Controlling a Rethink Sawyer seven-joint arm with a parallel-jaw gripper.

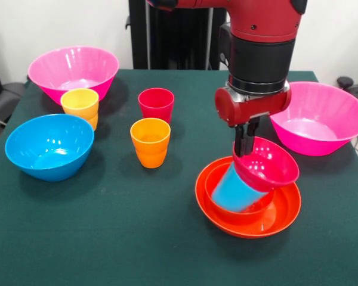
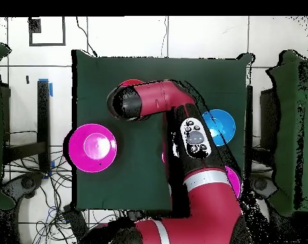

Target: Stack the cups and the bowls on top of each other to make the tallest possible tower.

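At the lower right of the front view, the rim of the crimson bowl (image 1: 267, 162) is pinched by the claw (image 1: 246, 146), the bowl being tilted over a leaning blue cup (image 1: 235, 192) set inside the orange bowls (image 1: 250, 223) on the green worktop (image 1: 107, 238).
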